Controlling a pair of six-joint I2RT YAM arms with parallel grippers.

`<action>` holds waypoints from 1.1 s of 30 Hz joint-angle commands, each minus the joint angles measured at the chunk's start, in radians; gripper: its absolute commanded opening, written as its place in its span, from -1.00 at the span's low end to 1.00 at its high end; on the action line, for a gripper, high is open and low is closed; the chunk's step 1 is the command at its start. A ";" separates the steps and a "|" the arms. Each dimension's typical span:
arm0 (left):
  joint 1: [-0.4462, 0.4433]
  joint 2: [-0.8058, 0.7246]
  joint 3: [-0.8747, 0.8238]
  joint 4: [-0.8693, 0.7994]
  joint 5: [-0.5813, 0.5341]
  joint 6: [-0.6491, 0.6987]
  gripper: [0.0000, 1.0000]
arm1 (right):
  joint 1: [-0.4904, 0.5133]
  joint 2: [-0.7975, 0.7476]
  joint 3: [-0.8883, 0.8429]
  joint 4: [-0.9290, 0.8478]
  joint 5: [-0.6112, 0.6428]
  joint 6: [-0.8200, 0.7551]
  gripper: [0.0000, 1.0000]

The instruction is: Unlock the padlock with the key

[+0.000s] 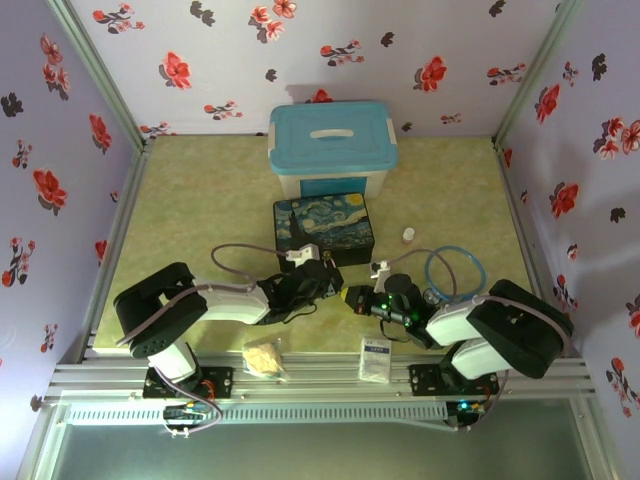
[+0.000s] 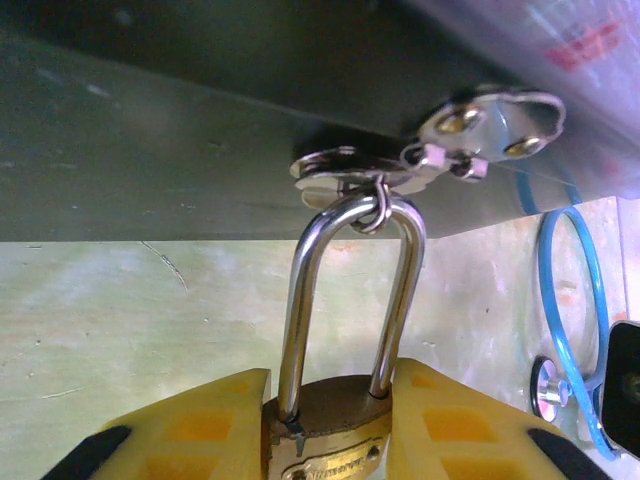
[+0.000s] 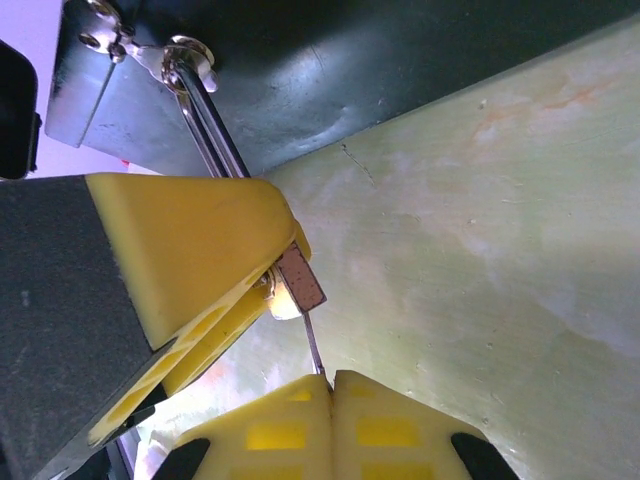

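Very little text can be read. In the left wrist view, a small brass-gold padlock with a silver U-shaped shackle carries a line of engraved lettering low on its body. The lettering is partly cut off by the picture edge and too blurred to spell out. In the top view, a white rectangular packet at the near table edge has a blue printed patch, its words too small to read. A translucent plastic surface bears smeared red print, which is illegible.
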 commanded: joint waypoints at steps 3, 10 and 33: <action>-0.006 -0.029 -0.002 0.080 0.015 -0.017 -0.83 | -0.008 -0.016 -0.011 0.100 0.030 -0.006 -1.00; -0.006 -0.023 -0.001 0.107 0.035 -0.035 -0.84 | -0.001 -0.056 -0.001 0.020 0.095 -0.068 -1.00; -0.009 0.003 -0.040 0.240 0.055 -0.075 -0.97 | -0.043 0.110 0.011 0.228 0.014 0.067 -1.00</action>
